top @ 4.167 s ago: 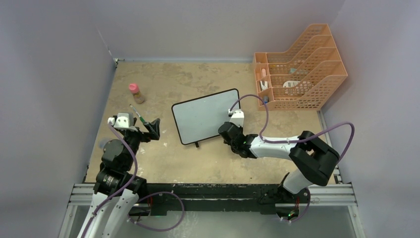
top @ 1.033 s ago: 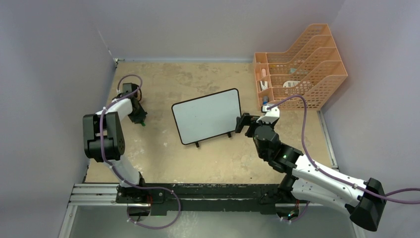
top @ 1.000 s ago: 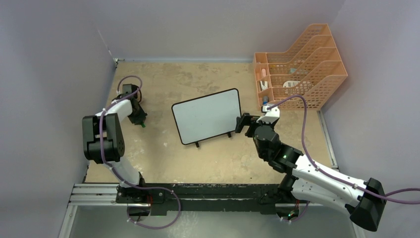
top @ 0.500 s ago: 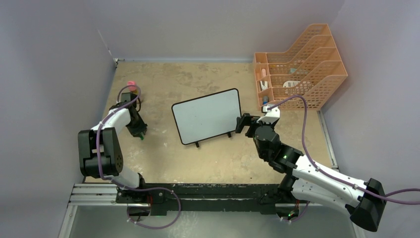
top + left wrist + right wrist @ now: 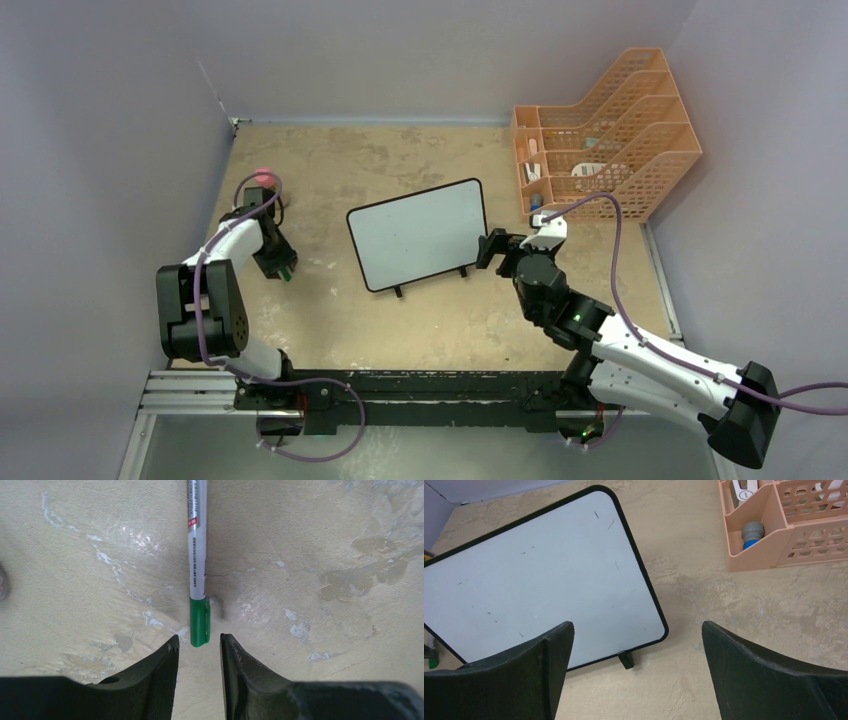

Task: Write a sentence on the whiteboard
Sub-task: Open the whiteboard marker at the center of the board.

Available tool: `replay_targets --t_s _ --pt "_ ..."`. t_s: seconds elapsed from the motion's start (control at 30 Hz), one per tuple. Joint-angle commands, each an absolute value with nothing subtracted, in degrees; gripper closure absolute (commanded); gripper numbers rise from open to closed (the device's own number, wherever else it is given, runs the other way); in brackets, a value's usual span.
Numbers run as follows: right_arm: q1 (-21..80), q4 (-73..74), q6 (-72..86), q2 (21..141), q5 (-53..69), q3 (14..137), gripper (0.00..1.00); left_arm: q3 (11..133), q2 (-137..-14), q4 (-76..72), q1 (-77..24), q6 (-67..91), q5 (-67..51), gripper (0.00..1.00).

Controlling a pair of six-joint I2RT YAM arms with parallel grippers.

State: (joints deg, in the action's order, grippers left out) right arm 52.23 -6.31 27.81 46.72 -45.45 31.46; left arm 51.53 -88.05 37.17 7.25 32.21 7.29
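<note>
Standing whiteboard [image 5: 539,590]: propped on its short black feet straight ahead of the right jaws, with its lower right corner lying between them in the right wrist view. Neither finger touches it, and the white face is bare but for a few faint specks.
Right gripper [image 5: 636,626]: jaws spread wide with nothing between the pads, well above the table [image 5: 400,330] just off the board's right edge.
Left gripper [image 5: 198,639]: jaws a narrow gap apart and gripping nothing, pointed down close to the tabletop.
Marker [image 5: 197,555]: flat on the table, running straight away from the left jaws with its green cap [image 5: 200,622] toward them. The cap's end just reaches the gap between the fingertips, and a sliver of table shows on each side (no contact that I can make out).
Orange file rack [image 5: 774,535]: ahead and to the right of the right jaws, apart from the board. A grey-and-blue cylinder [image 5: 751,532] stands in its nearest compartment.
Pink-capped bottle [image 5: 265,175]: beyond the left jaws (mostly hidden behind that arm in the top view).
</note>
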Motion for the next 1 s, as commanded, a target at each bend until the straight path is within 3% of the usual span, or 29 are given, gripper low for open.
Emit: replay_targets --t_s 0.0,0.6,0.97 --pt "52.4 -8.1 27.9 46.1 -46.3 31.4 0.01 52.2 -85.4 36.9 8.7 33.9 8.5 0.66" --pt "52.4 -7.7 28.1 45.5 -46.4 31.5 0.01 50.4 -92.7 33.0 9.9 34.6 5.4 0.72" --pt "52.4 -7.5 28.2 44.5 -46.3 31.5 0.01 48.2 -88.3 34.2 10.1 34.9 5.8 0.92"
